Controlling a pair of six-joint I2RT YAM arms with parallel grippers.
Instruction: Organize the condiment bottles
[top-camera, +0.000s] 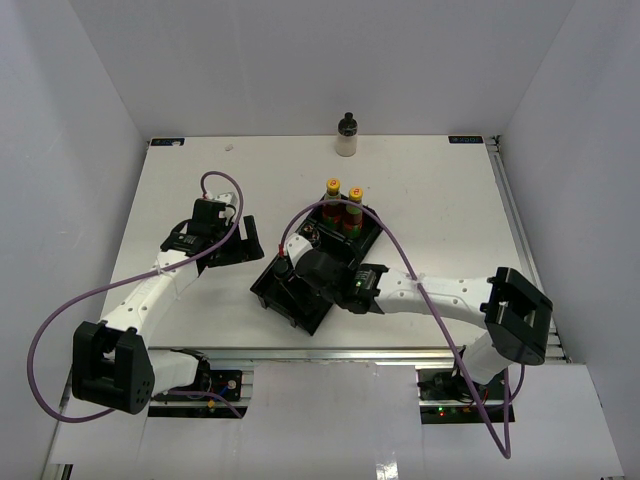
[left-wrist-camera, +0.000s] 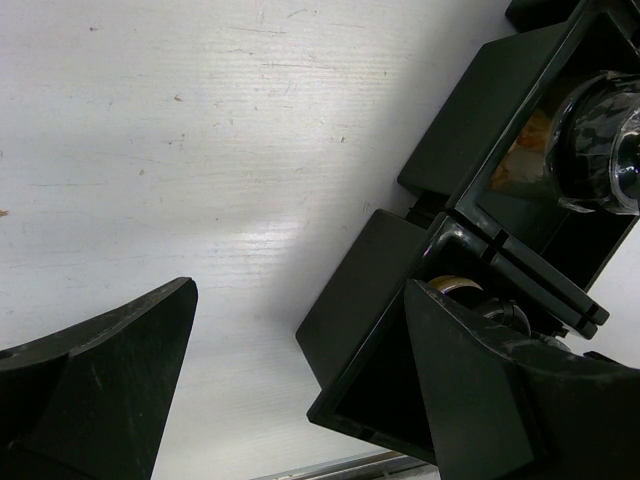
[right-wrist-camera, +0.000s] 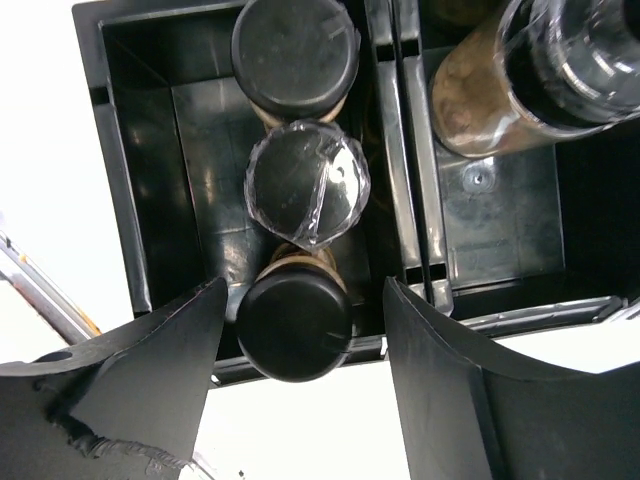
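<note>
Three black-lidded jars stand in single file down one tray (right-wrist-camera: 120, 170) compartment: far jar (right-wrist-camera: 296, 55), wrapped jar (right-wrist-camera: 308, 183) with film over its lid, near jar (right-wrist-camera: 295, 320). All are upright, long axes vertical, lids facing the right wrist camera. The row runs along the compartment's length, with neighbours touching or nearly so.

Right gripper (right-wrist-camera: 306, 290) hangs directly over the near jar, one finger on each side of the lid, with a sliver of gap on both sides. So it's part open and holding nothing. The finger line crosses the row, so a straight lift should miss the wrapped jar.

In the next compartment is a brown bottle (right-wrist-camera: 500, 90). It looks tilted in the wrist view, but that could be perspective; can't tell. Two red-sauce bottles (top-camera: 332, 200) stand upright side by side at the tray's far end.

Left gripper (left-wrist-camera: 300, 300) is wide open and empty, just beside the tray's left side. Can't tell whether it touches the tray.

One is left out: the cream bottle (top-camera: 347, 137), upright with its black top up, alone at the far edge of the table (top-camera: 450, 220), well apart from the tray and beyond the red pair. My read is that the near jar is the next pick. The cream bottle lies on the far side of both tools, slightly right of centre, and the right gripper is a bit nearer. The vertical axis calls for a side-on grasp around the body, approached from the near side.
</note>
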